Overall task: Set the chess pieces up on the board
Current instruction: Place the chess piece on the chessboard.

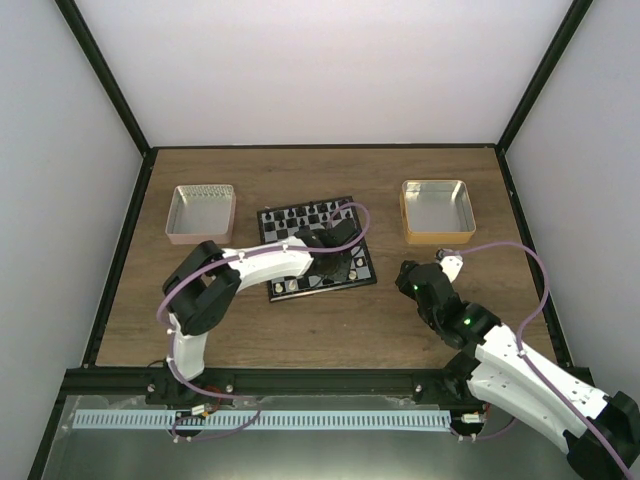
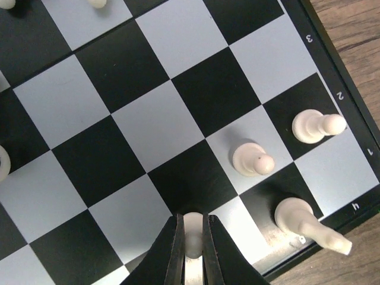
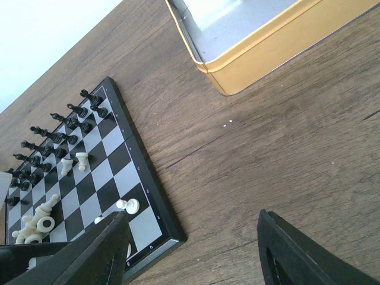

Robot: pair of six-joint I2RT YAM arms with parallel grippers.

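L arm stretched fwd over board point(image 2: 142, 124), L tool point(image 2: 193, 218) pinching white piece point(image 2: 193, 237) near board's edge. R arm bent low over bench point(image 3: 267, 148), R tool point(image 3: 191, 218) spread wide.

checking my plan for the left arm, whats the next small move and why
Probably ease down onto the square beneath and open. The left gripper is shut on a white piece over the board, in a row near its edge, so the piece likely needs only to be released.
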